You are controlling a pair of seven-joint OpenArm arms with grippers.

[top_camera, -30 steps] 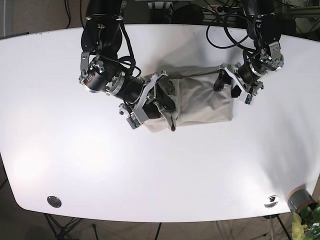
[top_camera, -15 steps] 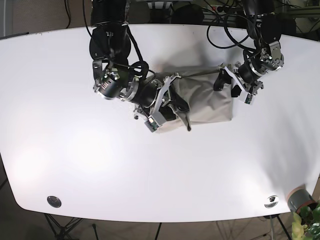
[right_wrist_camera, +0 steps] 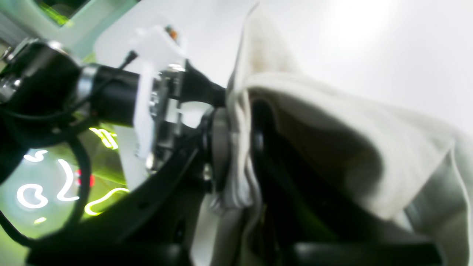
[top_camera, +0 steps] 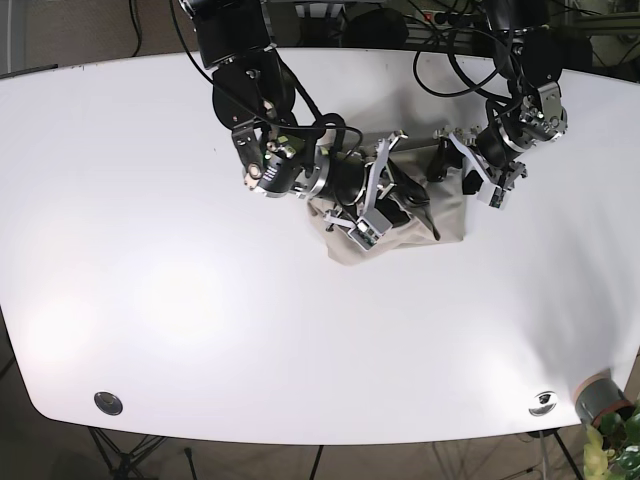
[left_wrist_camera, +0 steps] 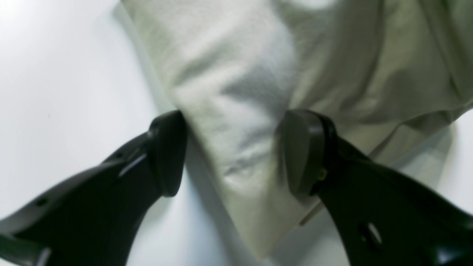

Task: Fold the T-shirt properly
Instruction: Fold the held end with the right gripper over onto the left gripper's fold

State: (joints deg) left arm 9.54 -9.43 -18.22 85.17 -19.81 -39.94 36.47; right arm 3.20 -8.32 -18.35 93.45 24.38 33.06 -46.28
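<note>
The beige T-shirt point(top_camera: 448, 212) lies bunched on the white table point(top_camera: 150, 250), right of centre. My right gripper point(top_camera: 405, 205) hangs over its middle, shut on a lifted edge of the T-shirt. In the right wrist view that gripper point(right_wrist_camera: 238, 147) pinches a bundle of cloth layers, with the T-shirt point(right_wrist_camera: 332, 140) draping off to the right. At the shirt's right edge, my left gripper point(top_camera: 448, 165) stands open. Its fingers point(left_wrist_camera: 168, 155) straddle a folded corner of the T-shirt point(left_wrist_camera: 236, 92) without closing on it.
The two arms are close together over the shirt. Cables hang at the table's back edge point(top_camera: 440, 40). Two metal discs point(top_camera: 108, 402) point(top_camera: 543, 402) sit in the front corners. A grey pot point(top_camera: 598, 395) with a plant stands off the front right corner.
My right arm has swept to the right, carrying the shirt's left edge over its body toward the left gripper. The shirt's footprint has shrunk. The left arm has stayed put.
</note>
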